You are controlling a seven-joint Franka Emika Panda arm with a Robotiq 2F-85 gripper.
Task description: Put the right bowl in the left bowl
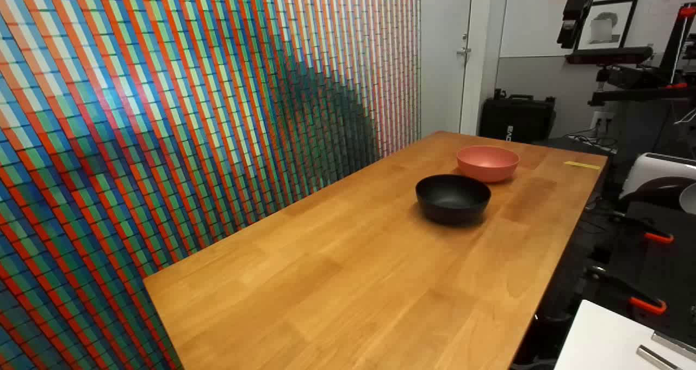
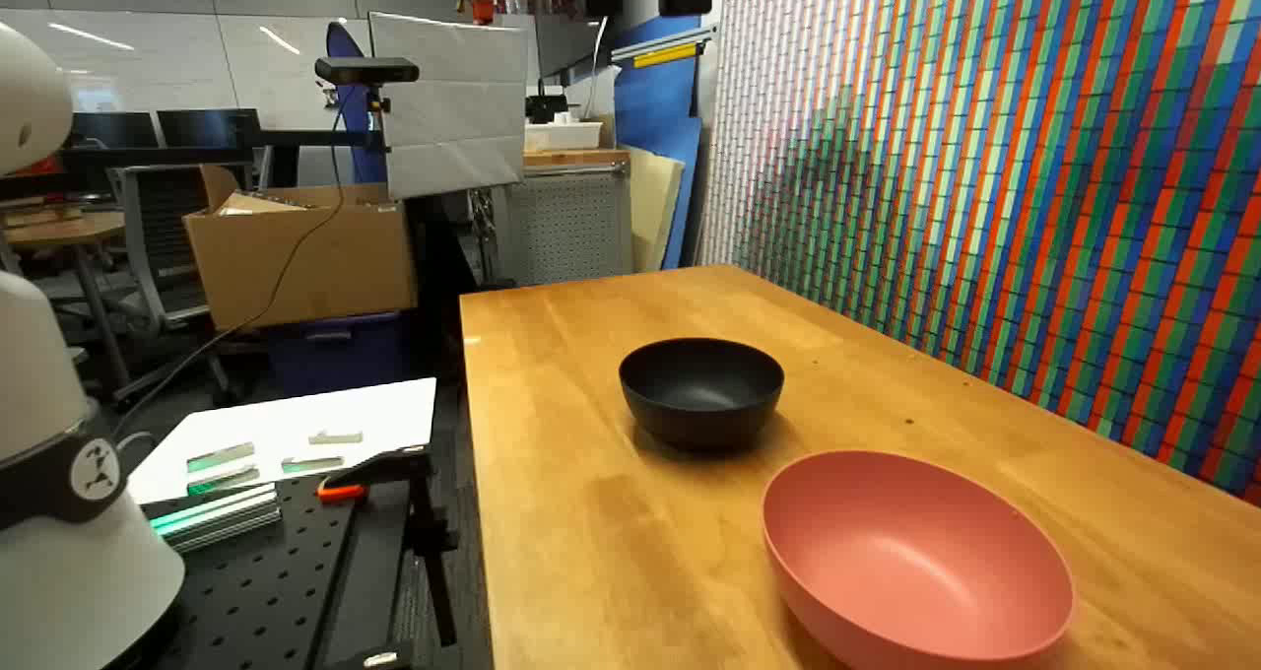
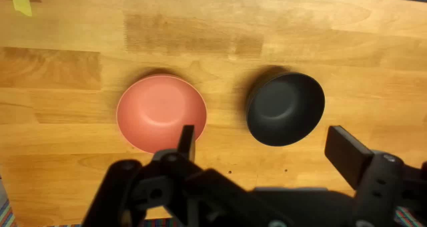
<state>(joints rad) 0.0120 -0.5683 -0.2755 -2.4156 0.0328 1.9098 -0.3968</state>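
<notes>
The right bowl, a shallow red bowl, sits upright on the wooden table. It shows in both exterior views. The left bowl, a shallow black bowl, sits upright beside it, apart from it, also in both exterior views. Both bowls look empty inside. My gripper is open and empty in the wrist view, above the table. One finger overlaps the red bowl's lower edge in that picture. The other finger is to the lower right of the black bowl. I cannot make out the gripper in the exterior views.
The wooden table runs along a wall of coloured stripes. A yellow tape strip lies near the table's edge. A white robot base stands beside the table, with a white board on a dark stand next to it.
</notes>
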